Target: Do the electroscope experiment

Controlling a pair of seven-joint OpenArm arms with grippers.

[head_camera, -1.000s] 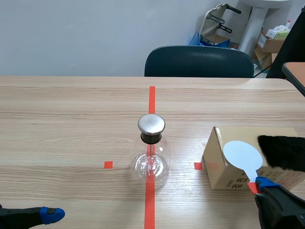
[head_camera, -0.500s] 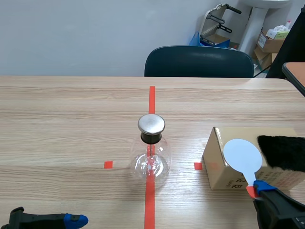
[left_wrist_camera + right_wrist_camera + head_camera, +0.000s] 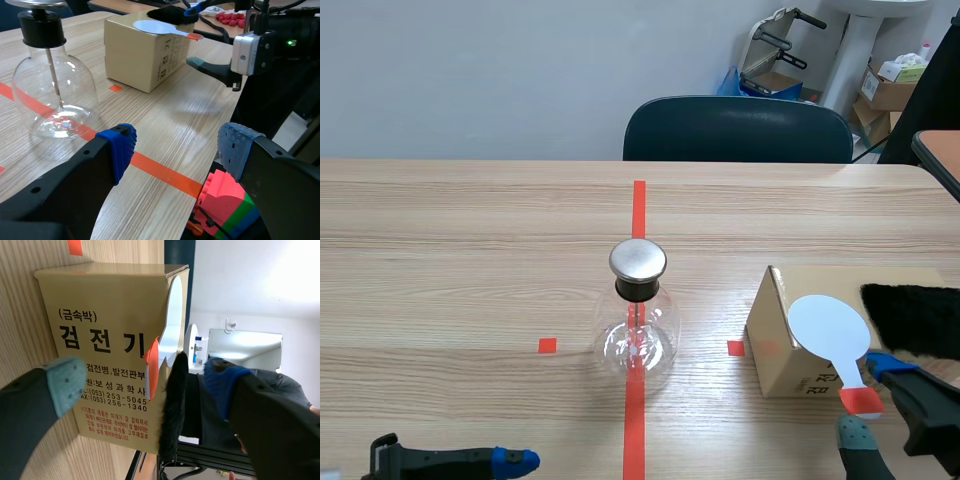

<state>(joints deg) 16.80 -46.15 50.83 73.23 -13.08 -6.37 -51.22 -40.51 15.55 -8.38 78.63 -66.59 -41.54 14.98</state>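
Here, the right gripper (image 3: 145, 385) stands wide open and grips nothing. Its grey-green pad (image 3: 64, 382) and blue pad (image 3: 220, 380) sit on either side of the orange-red end of the paddle (image 3: 830, 325), with a gap to each pad. The paddle is a white disc on a short handle. It lies on top of the cardboard box (image 3: 790, 340) straight ahead of this gripper, and its handle sticks out past the box edge into the space between the fingers. A piece of black fur (image 3: 172, 405) rests on the box beside the disc, on the blue-pad side.

The left gripper (image 3: 175, 150) is also spread open and holds nothing; it hangs low over the table (image 3: 470, 260). The electroscope (image 3: 52, 95), a clear glass flask with a black neck and a thin rod inside, stands ahead of it beside one finger, on the orange-red line. The box lies further ahead.

The right wrist view shows the printed face of the box and the fur edge-on. The left wrist view shows the right gripper from the side, one finger under the handle's end and one above. It also shows red and green blocks (image 3: 225, 200) below the table edge under the left gripper. The scene view shows the flask's round metal cap (image 3: 638, 260) from above and the dark chair (image 3: 738, 130) beyond the table.
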